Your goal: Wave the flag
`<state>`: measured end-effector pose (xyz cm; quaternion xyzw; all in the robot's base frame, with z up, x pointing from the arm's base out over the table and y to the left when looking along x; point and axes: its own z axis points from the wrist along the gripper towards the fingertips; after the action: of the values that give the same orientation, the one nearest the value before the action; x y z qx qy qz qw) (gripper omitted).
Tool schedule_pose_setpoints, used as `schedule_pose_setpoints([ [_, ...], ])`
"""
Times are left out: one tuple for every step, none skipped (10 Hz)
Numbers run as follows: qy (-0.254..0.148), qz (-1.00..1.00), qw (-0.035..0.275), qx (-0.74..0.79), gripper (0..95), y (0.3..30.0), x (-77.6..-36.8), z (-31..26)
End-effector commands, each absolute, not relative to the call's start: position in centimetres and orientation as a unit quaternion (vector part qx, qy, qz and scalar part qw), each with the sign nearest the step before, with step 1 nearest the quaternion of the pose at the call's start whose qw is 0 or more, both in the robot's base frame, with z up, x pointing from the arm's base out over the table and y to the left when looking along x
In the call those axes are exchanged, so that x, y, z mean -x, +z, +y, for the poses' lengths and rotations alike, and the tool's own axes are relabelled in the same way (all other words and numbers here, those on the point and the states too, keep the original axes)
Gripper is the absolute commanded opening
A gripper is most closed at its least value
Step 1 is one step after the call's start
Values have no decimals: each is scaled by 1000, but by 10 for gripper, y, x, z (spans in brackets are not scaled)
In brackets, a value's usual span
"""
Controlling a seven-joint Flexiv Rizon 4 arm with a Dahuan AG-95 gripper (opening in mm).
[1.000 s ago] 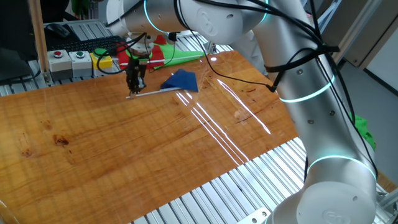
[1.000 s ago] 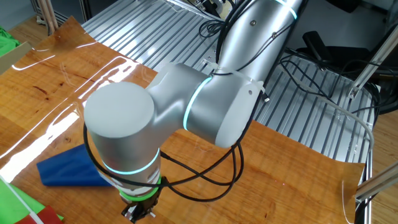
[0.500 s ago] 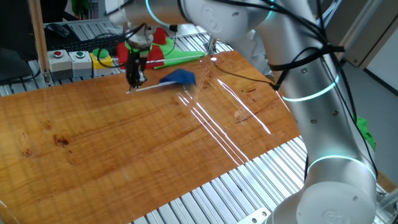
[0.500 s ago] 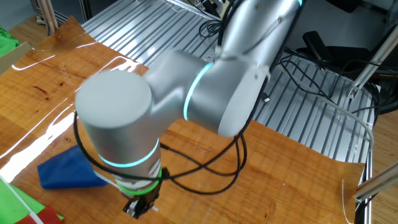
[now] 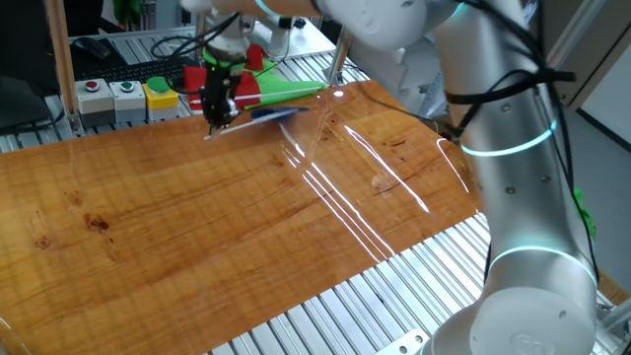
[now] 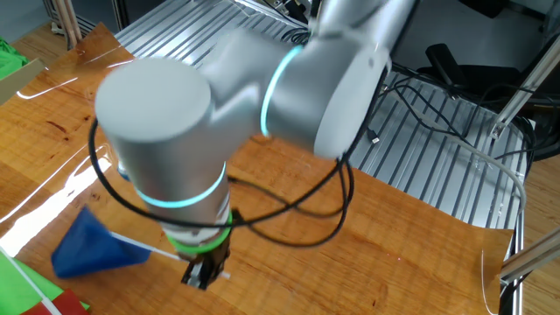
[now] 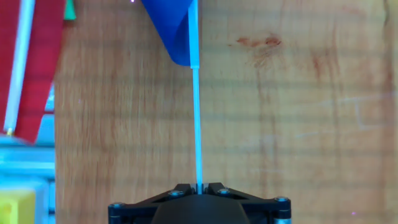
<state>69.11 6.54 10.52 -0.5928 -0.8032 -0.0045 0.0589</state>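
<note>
The flag (image 5: 274,112) is a small dark blue cloth on a thin white stick. My gripper (image 5: 219,116) is shut on the low end of the stick and holds the flag lifted above the wooden table (image 5: 246,217). In the other fixed view the blue cloth (image 6: 92,249) hangs left of the gripper (image 6: 203,276), with the stick running between them. In the hand view the stick (image 7: 197,118) runs straight up from the gripper (image 7: 199,186) to the blue cloth (image 7: 171,28).
A red flag (image 5: 237,84) and a green flag (image 5: 286,89) lie at the table's far edge, the red one also in the hand view (image 7: 34,62). Three boxes with red or green buttons (image 5: 123,97) stand behind. The robot arm (image 6: 262,114) fills much of the other fixed view.
The gripper has risen off the table with the stick in it. The flag has lifted from lying on the wood to hanging in the air, and has shifted toward the far edge.
</note>
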Motion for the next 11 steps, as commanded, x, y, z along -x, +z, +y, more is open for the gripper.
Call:
schedule_pose_setpoints([
  [4, -897, 75, 436, 0, 153, -656, 67],
  [4, -908, 75, 412, 0, 163, -646, 68],
  [5, -920, 73, 384, 0, 172, -637, 68],
  [7, -933, 72, 352, 0, 183, -628, 68],
  [6, -938, 71, 338, 0, 188, -623, 69],
  [22, -956, 65, 286, 0, 198, -615, 66],
  [21, -963, 61, 263, 0, 203, -609, 65],
  [19, -970, 58, 236, 0, 210, -603, 62],
  [17, -977, 56, 206, 0, 217, -595, 59],
  [17, -983, 54, 176, 0, 223, -588, 55],
  [16, -984, 53, 169, 0, 225, -585, 53],
])
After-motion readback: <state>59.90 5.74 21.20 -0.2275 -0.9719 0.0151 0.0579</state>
